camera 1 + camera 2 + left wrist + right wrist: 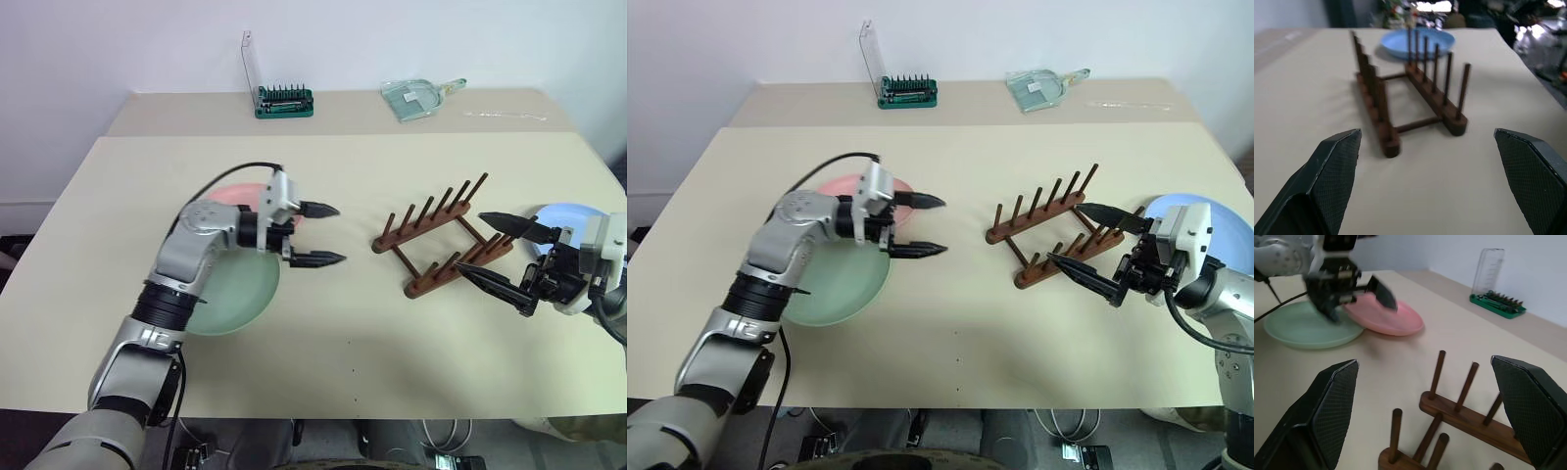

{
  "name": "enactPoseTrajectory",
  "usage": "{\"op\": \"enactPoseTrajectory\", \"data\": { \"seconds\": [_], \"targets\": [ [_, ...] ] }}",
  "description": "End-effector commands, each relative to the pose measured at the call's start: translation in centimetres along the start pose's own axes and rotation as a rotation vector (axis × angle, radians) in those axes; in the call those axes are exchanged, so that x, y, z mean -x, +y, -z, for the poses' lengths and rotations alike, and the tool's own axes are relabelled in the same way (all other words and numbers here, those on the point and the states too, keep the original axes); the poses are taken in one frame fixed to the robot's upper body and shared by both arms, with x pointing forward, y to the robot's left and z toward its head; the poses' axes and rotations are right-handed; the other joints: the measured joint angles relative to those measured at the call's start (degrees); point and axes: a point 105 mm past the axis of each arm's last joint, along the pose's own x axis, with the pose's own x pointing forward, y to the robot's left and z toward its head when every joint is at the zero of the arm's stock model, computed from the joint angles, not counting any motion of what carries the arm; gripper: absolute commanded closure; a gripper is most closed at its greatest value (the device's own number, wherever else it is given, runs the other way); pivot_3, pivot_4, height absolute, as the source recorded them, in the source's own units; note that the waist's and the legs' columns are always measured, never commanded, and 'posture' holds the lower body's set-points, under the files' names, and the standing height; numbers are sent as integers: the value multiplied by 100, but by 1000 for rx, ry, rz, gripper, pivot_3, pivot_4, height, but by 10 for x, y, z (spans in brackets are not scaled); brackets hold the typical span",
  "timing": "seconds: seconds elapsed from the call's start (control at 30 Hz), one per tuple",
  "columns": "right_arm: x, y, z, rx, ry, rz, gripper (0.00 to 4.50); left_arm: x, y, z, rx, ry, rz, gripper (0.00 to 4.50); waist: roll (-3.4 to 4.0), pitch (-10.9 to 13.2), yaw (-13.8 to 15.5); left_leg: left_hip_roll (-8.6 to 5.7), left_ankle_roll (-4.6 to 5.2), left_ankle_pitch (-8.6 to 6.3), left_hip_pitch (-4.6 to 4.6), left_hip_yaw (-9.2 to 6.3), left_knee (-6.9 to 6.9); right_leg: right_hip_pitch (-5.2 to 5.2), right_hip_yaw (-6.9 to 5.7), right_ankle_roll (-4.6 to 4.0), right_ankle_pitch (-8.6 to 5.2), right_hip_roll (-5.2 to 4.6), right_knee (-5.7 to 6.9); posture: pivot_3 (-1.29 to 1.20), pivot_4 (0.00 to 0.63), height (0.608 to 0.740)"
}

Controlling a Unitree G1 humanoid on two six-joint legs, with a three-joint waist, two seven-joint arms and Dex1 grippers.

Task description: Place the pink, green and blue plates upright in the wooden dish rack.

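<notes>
Three plates lie flat on the beige table (343,333), none in the wooden dish rack (443,238) yet. Pink plate (1396,320) and green plate (240,294) sit together on the left half, rims overlapping or touching, pink toward the far edge, green toward the near edge. Blue plate (1215,230) lies by the right edge, just beyond the rack. Rack stands between the two groups, empty, its two pegged rails running diagonally from near-left to far-right, so the slots open across that line. Left gripper (319,234) hangs above the pink and green plates, fingers spread wide and holding nothing, pointing sideways toward the rack; the plates lie beneath and behind its tips rather than ahead of them. Right gripper (1095,241) is also spread wide and empty, its fingers reaching over the near-right end of the rack, with the blue plate just behind the wrist. Judgement: the left arm is nearer pink and green, the right arm nearer blue; either must turn back and down to a rim before any lift. Table surface is plain and matte. Along the far edge sit a green screwdriver-bit holder (284,100) with its clear lid raised and a clear dustpan (416,97); a white wall stands behind.
</notes>
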Motion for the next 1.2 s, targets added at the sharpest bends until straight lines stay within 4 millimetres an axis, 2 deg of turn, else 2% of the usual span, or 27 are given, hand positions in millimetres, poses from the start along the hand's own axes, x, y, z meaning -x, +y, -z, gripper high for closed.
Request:
{"op": "enactPoseTrajectory", "data": {
  "seconds": [0.03, 0.1, 0.17, 0.23, 0.4, 0.53, 0.67, 0.8, 0.93, 1.2],
  "targets": [
    [-2, -3, -8, 51, -27, 17, 81, -19, -9, 3, -16, 70, 36, 0, 0, 0, 8, 1, 0, 0, 2, 4, 0, 0, 4, 0, 0, 2, 0, 0, 150, 740],
    [-2, -2, -7, 48, -19, 14, 81, -34, -4, 7, 25, 100, 3, 0, 0, 0, 22, 1, 2, -1, 3, 12, 0, 0, 14, 1, 0, 4, 0, 0, 150, 740],
    [1, 3, -2, 41, 16, -17, 81, -47, -6, 1, 40, 78, 0, 0, -7, 4, 43, -1, 5, -2, 0, 15, 4, 1, 19, 7, 3, 5, -2, 0, 150, 740],
    [9, 8, 3, 38, 62, -40, 81, -60, -7, 3, 17, 120, -5, 0, -8, 5, 34, -1, 8, -4, -1, 17, 7, 0, 20, 9, 3, 5, -4, 0, 150, 740],
    [24, 0, 1, 58, 95, 13, 81, -85, -11, -1, 26, 123, 12, 0, -8, 4, 5, 1, 14, -7, 9, 45, 5, -2, 45, 15, 7, 7, -3, 0, 150, 740],
    [38, -2, 3, 66, 144, 49, 81, -100, -22, 5, -18, 187, 89, 0, -9, 5, 18, 6, 16, -9, 13, 55, 5, -2, 56, 17, 7, 16, -3, 0, 150, 740],
    [47, -1, 5, 65, 169, 83, 81, -110, -21, 13, -76, 243, 91, 0, -11, 6, 22, 6, 19, -10, 12, 60, 7, -2, 61, 20, 8, 17, -6, 0, 150, 740],
    [55, -1, 7, 69, 192, 113, 81, -121, -17, 16, -35, 266, 51, 0, -17, 10, 21, 7, 22, -12, 13, 65, 6, -2, 66, 23, 9, 18, -8, 0, 150, 740],
    [54, -1, 6, 69, 185, 123, 81, -130, -26, 20, -10, 291, 78, 0, -29, 18, 16, 7, 23, -13, 13, 66, 6, -3, 67, 24, 8, 17, -8, 0, 150, 740],
    [53, -4, 5, 77, 170, 150, 81, -141, -27, 26, 21, 328, 30, 0, -42, 25, 20, 7, 23, -13, 14, 68, 6, -3, 69, 25, 8, 18, -8, 0, 150, 740]
  ]
}}
